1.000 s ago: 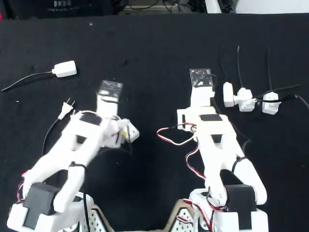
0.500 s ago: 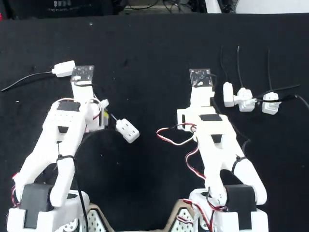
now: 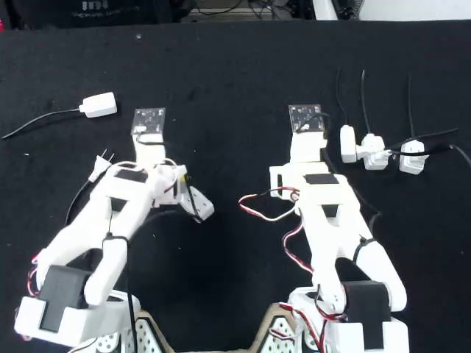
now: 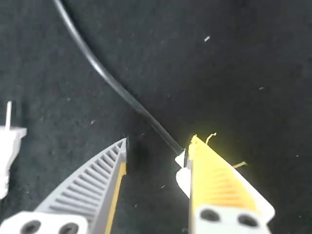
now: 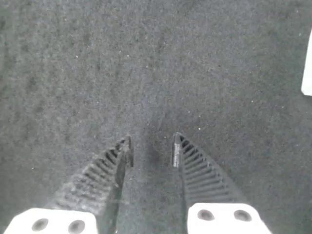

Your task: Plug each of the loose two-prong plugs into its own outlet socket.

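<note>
- Left jaws are hanging apart above a black cord (image 4: 109, 80); right jaws are gaping too.
- The two-prong plug (image 3: 99, 168) is looking light and rigid, so pinching its body, not the prongs, seems best.

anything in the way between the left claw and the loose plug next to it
Nothing visible. The left claw is open over the mat, and bare mat lies between it and the plug. A black cable runs under the claw, not across that gap.
</note>
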### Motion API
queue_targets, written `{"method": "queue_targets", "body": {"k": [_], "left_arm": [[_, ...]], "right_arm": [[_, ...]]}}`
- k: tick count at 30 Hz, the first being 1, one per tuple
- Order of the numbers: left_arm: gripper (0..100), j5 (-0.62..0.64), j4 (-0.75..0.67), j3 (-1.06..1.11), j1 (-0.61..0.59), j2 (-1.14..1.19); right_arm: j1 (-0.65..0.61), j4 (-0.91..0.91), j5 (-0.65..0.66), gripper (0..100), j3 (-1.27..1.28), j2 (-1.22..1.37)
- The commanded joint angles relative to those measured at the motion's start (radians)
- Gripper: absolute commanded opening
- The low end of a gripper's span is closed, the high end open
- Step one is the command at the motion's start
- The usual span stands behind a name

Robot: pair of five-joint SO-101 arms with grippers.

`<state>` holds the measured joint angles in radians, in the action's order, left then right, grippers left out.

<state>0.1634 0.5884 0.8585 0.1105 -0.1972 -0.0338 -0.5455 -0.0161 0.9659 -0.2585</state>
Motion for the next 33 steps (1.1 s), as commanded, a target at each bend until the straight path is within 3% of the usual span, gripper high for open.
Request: {"method": "queue_targets", "body": {"k": [1,6,14,20,24,28,30,33], "left_arm": [[20,0.012,0.181,-0.087,-0.054,0.012],[20,0.005,0.351,-0.131,-0.059,0.011],[20,-0.103,0.37,-0.188,-0.062,0.009],[20,-0.184,0.466,-0.312,-0.168,0.009],[20,-0.353,0.6,-0.367,-0.202,0.02],[20,-0.643,0.689,-0.286,-0.143,0.014],[20,-0.669,0.692,-0.239,-0.081,0.011],[20,-0.609,0.631,-0.186,0.028,0.012]], "right_arm": [[-0.014,0.018,-0.002,13.1,-0.039,-0.044],[-0.014,0.018,-0.002,13.1,-0.041,-0.044],[-0.014,0.018,-0.002,13.1,-0.041,-0.044],[-0.014,0.018,-0.002,13.1,-0.041,-0.048],[-0.014,0.018,-0.002,13.1,-0.041,-0.05],[-0.015,0.018,-0.002,13.1,-0.044,-0.05],[-0.012,0.017,-0.002,13.1,-0.051,-0.051],[0.017,0.012,-0.002,13.1,-0.068,-0.051]]}}
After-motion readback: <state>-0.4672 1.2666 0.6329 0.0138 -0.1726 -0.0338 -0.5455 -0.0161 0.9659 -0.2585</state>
